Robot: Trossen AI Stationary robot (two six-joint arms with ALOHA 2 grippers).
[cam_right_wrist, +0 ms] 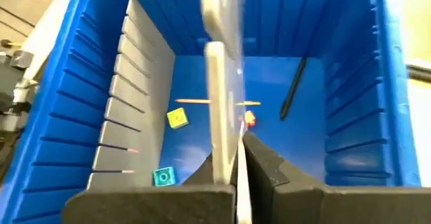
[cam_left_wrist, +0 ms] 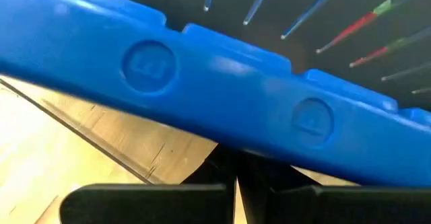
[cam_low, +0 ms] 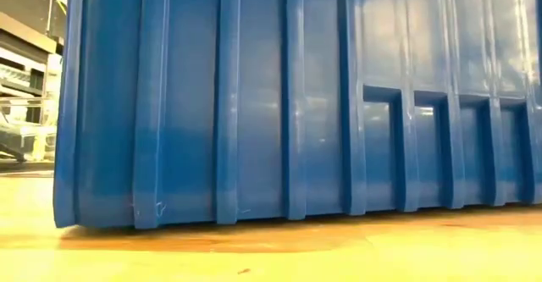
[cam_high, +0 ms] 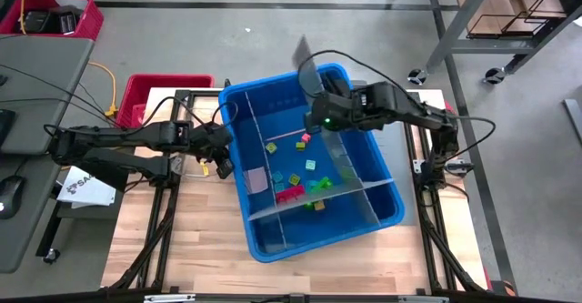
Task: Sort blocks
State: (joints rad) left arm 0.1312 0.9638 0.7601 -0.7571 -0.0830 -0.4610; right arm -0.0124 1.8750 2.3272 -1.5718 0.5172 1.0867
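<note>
Between the right gripper's (cam_right_wrist: pixel 237 158) closed fingers stands a grey divider panel (cam_right_wrist: pixel 217 96), lifted over the blue bin (cam_high: pixel 382 171); it probably needs slotting before blocks (cam_high: pixel 300 180) get sorted. The left gripper (cam_high: pixel 221 160) is shut just outside the rim.

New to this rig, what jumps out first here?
The big blue bin sits mid-table, split by grey dividers, with small coloured blocks scattered inside. The right gripper is shut on a grey divider panel, held upright over the bin's far end. The left gripper is shut at the bin's left rim.
</note>
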